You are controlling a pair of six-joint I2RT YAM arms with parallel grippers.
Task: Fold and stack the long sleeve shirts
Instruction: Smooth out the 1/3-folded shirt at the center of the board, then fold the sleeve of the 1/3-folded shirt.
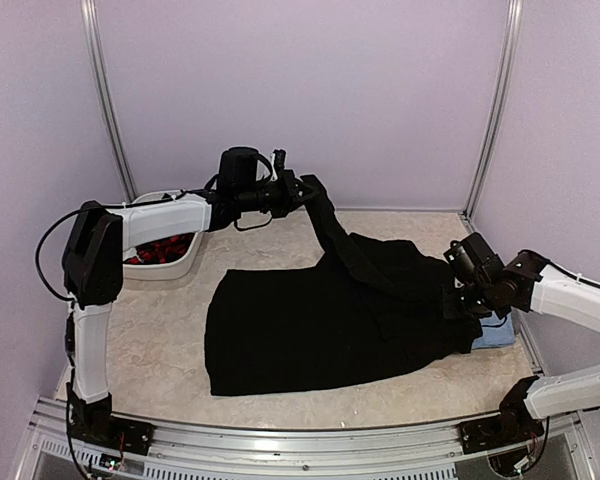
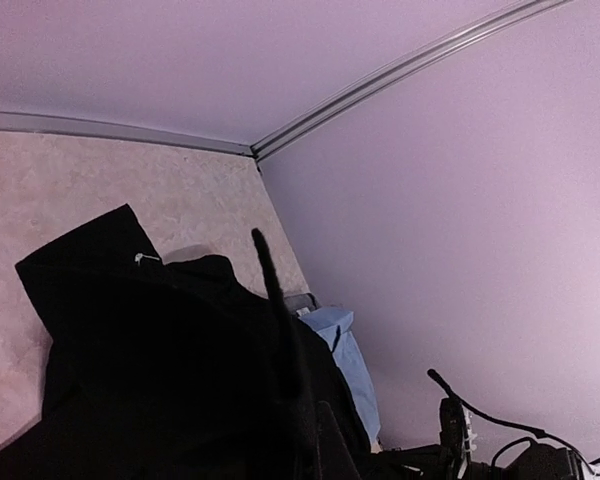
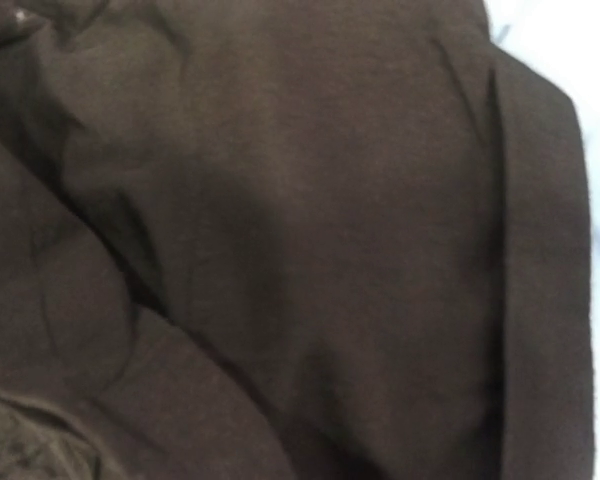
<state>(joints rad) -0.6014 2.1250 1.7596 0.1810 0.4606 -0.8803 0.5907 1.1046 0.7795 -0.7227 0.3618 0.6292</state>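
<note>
The black long sleeve shirt (image 1: 300, 330) lies spread across the middle of the table. One sleeve (image 1: 335, 235) rises from it to my left gripper (image 1: 304, 190), which is shut on the sleeve's end, high over the back of the table. In the left wrist view the sleeve (image 2: 270, 280) hangs as a dark strip over the black shirt (image 2: 130, 350). My right gripper (image 1: 460, 300) is pressed into the shirt's right edge, shut on the cloth; black cloth (image 3: 280, 250) fills its wrist view and hides the fingers. The light blue shirt (image 1: 495, 332) (image 2: 345, 350) (image 3: 590, 40) peeks out under that edge.
A white bin (image 1: 165, 268) holding red things stands at the back left by the left arm. Lilac walls with metal posts (image 1: 108, 100) close the table on three sides. A metal rail (image 1: 300, 440) runs along the near edge.
</note>
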